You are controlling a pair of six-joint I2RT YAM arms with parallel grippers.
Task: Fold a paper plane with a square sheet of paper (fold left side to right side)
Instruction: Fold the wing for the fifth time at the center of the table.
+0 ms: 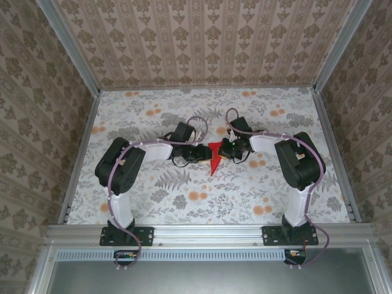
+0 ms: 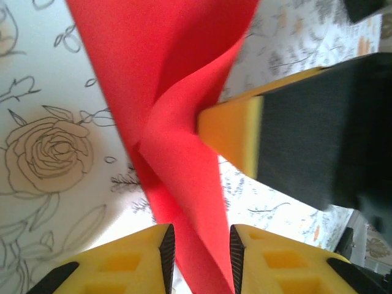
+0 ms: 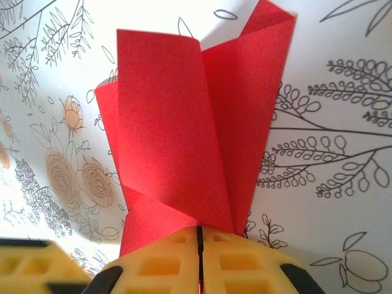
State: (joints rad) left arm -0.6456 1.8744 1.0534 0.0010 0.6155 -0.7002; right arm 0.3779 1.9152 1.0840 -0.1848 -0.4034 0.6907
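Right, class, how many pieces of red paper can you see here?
1. The folded red paper is in the middle of the floral tabletop, pinched in the right gripper. Another piece could be hidden beneath it.

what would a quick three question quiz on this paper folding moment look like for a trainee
1. True or false: the right gripper is shut on the red paper.
2. The jaws of the left gripper are: A) pressed together, B) apart with the paper running between them, C) apart with nothing between them.
3. In the top view, which way does the paper's sharp tip point?
Key: 1 true; 2 B; 3 toward the arm bases.
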